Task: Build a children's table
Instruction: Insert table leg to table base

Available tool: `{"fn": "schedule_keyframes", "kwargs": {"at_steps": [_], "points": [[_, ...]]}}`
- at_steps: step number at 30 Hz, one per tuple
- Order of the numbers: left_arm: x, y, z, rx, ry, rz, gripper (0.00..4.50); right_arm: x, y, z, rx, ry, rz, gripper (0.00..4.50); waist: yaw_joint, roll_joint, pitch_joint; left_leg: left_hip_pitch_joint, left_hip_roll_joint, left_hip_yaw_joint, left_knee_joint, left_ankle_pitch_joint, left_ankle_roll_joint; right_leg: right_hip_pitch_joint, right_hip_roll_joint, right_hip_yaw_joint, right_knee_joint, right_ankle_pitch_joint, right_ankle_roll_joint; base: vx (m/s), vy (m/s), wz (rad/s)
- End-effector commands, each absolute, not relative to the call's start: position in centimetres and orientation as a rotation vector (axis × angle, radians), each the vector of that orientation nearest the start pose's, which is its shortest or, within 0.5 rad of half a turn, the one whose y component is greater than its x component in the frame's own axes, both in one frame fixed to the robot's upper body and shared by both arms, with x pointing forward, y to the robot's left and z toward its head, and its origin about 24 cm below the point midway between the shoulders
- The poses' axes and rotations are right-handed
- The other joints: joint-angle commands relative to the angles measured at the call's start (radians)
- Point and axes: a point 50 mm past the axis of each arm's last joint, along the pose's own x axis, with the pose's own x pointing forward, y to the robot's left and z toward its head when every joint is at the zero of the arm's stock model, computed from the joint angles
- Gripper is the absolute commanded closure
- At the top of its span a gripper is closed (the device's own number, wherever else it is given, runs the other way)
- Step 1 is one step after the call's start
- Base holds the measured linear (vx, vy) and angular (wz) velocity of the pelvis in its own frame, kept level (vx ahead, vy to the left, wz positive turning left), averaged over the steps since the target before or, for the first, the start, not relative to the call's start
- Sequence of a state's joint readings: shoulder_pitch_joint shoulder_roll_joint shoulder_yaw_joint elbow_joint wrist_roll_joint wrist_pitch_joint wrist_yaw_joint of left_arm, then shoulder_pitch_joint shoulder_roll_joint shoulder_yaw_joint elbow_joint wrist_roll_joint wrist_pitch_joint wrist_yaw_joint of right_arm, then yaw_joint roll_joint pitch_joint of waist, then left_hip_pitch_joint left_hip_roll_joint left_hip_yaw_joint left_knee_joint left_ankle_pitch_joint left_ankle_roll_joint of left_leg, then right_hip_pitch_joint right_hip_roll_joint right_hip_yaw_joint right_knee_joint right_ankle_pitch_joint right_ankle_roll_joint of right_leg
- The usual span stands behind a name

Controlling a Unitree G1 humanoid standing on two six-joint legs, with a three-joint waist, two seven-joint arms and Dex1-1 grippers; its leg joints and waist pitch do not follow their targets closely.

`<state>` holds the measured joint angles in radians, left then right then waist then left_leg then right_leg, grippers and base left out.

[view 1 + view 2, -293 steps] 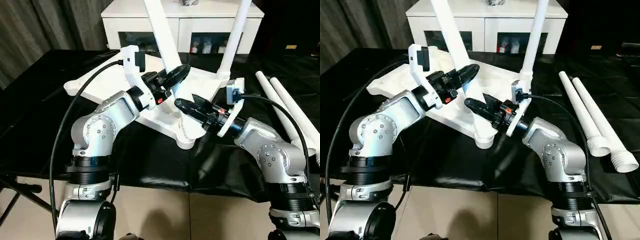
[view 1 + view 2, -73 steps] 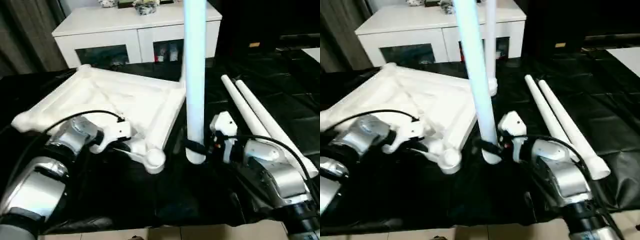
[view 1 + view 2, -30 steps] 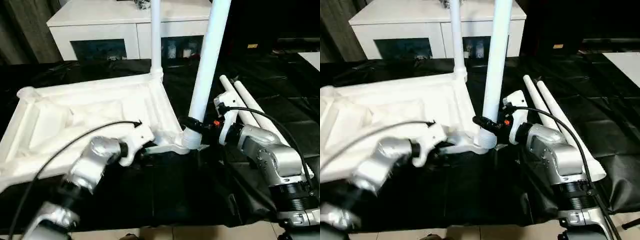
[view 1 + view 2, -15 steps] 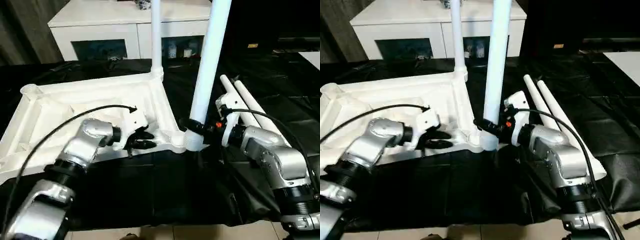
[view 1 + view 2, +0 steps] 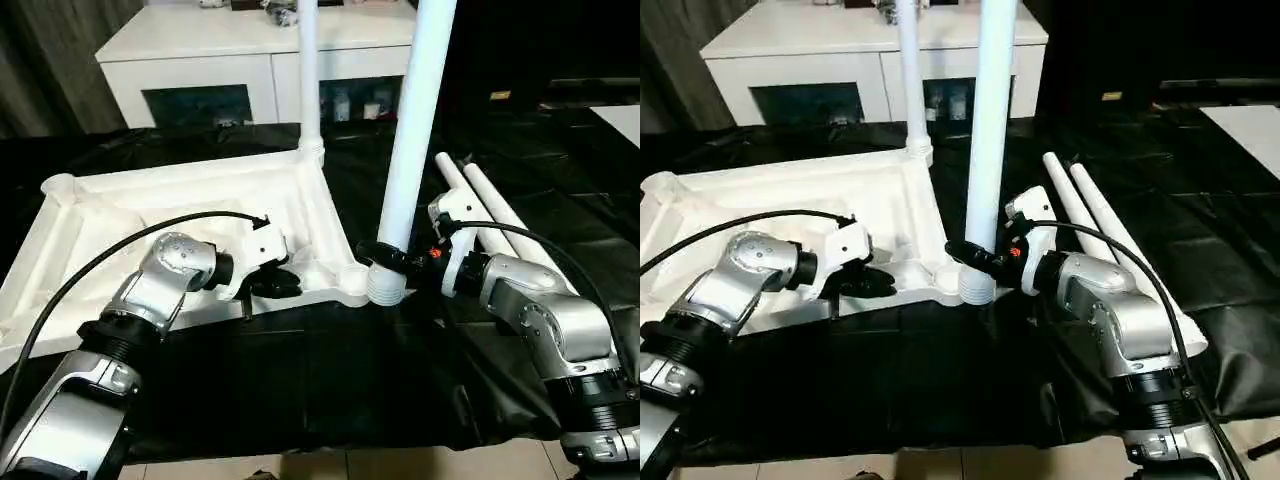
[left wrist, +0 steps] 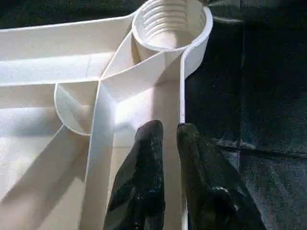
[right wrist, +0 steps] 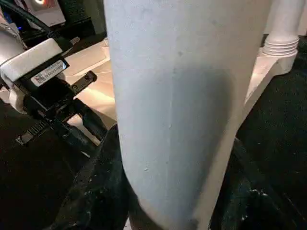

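Your left gripper [image 6: 165, 143] has moved in over the last second and now hovers at the raised rim of the tabletop [image 5: 150, 205] — fingers nearly together, one on each side of the wall, just short of the near corner socket [image 6: 170, 24], lower centre of the head view. Your right gripper [image 5: 385, 258] has not changed: it grips the upright leg [image 5: 415, 120] low down, threaded end at that socket. Once the tabletop is braced, you should be ready to screw the leg in.
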<state>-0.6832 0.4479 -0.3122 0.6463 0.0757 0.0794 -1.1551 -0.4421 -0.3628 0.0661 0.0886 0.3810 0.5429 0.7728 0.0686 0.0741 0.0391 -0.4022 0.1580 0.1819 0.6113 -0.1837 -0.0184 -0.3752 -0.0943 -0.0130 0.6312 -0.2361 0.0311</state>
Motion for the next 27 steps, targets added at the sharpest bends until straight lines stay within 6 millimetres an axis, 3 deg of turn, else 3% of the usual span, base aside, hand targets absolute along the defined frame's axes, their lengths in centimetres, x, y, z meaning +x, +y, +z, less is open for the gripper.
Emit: {"fn": "schedule_keyframes", "kwargs": {"at_steps": [1, 3, 4, 6, 11, 14, 18, 20, 23, 25, 27], "points": [[32.61, 16.53, 4.89, 0.585, 0.611, -1.231, 3.75, 30.82, -14.04, 11.15, 0.029, 0.209, 0.931, 2.65, -0.001, -0.003, -0.059, 0.037, 0.060, -0.026, -0.091, -0.258, -0.032, 0.025, -0.052, 0.020, -0.068, -0.002, -0.280, 0.000, 0.000, 0.00], [32.41, 16.40, 4.79, 0.546, 0.632, -1.247, 3.75, 30.81, -14.07, 11.13, 0.028, 0.209, 0.931, 2.65, -0.005, -0.001, -0.059, 0.035, 0.060, -0.026, -0.092, -0.251, -0.033, 0.026, -0.051, 0.019, -0.068, 0.003, -0.280, 0.000, 0.000, 0.00], [32.44, 16.38, 4.82, 0.534, 0.636, -1.245, 3.47, 30.81, -14.07, 11.12, 0.027, 0.209, 0.931, 2.65, -0.007, -0.003, -0.059, 0.035, 0.059, -0.025, -0.091, -0.239, -0.027, 0.026, -0.050, 0.020, -0.068, 0.016, -0.280, 0.000, 0.000, 0.00], [32.49, 16.39, 4.85, 0.535, 0.636, -1.245, 3.39, 30.82, -14.08, 11.13, 0.027, 0.209, 0.930, 2.65, -0.008, -0.002, -0.065, 0.033, 0.059, -0.026, -0.087, -0.204, -0.014, 0.029, -0.053, 0.019, -0.065, 0.059, -0.284, 0.000, 0.000, 0.00], [32.84, 16.55, 4.95, 0.564, 0.616, -1.221, 2.95, 30.80, -14.06, 11.13, 0.027, 0.210, 0.932, 2.65, -0.003, -0.001, -0.068, 0.029, 0.057, -0.023, -0.077, -0.129, 0.039, 0.029, -0.049, 0.015, -0.058, 0.173, -0.303, 0.000, 0.000, 0.00], [32.87, 16.68, 4.95, 0.571, 0.623, -1.216, 2.95, 30.80, -14.05, 11.13, 0.027, 0.210, 0.933, 2.65, -0.002, -0.002, -0.067, 0.030, 0.058, -0.023, -0.078, -0.138, 0.040, 0.028, -0.049, 0.015, -0.058, 0.150, -0.304, 0.000, 0.000, 0.00], [32.99, 16.60, 5.06, 0.541, 0.608, -1.210, 2.95, 30.76, -14.05, 11.13, 0.027, 0.210, 0.934, 2.65, -0.003, 0.000, -0.064, 0.033, 0.060, -0.023, -0.084, -0.183, 0.018, 0.027, -0.049, 0.016, -0.063, 0.089, -0.306, 0.000, 0.000, 0.00], [33.01, 16.53, 5.32, 0.522, 0.594, -1.224, 3.32, 30.74, -14.07, 11.14, 0.028, 0.210, 0.936, 2.65, -0.004, -0.002, -0.064, 0.033, 0.060, -0.023, -0.084, -0.185, 0.013, 0.027, -0.050, 0.017, -0.063, 0.088, -0.305, 0.000, 0.000, 0.00], [33.03, 16.53, 5.41, 0.517, 0.589, -1.227, 3.38, 30.73, -14.09, 11.15, 0.028, 0.211, 0.937, 2.65, -0.003, -0.001, -0.064, 0.032, 0.060, -0.023, -0.083, -0.172, 0.018, 0.027, -0.050, 0.016, -0.061, 0.106, -0.306, 0.000, 0.000, 0.00], [33.01, 16.58, 5.46, 0.515, 0.590, -1.231, 3.71, 30.76, -14.07, 11.16, 0.027, 0.211, 0.938, 2.65, -0.002, -0.001, -0.066, 0.032, 0.060, -0.023, -0.082, -0.164, 0.021, 0.027, -0.050, 0.016, -0.060, 0.118, -0.306, 0.000, 0.000, 0.00], [32.98, 16.63, 5.46, 0.513, 0.591, -1.233, 3.77, 30.80, -14.06, 11.19, 0.027, 0.211, 0.939, 2.65, -0.002, -0.003, -0.066, 0.031, 0.059, -0.022, -0.081, -0.152, 0.029, 0.027, -0.050, 0.016, -0.060, 0.134, -0.308, 0.000, 0.000, 0.00]]}}
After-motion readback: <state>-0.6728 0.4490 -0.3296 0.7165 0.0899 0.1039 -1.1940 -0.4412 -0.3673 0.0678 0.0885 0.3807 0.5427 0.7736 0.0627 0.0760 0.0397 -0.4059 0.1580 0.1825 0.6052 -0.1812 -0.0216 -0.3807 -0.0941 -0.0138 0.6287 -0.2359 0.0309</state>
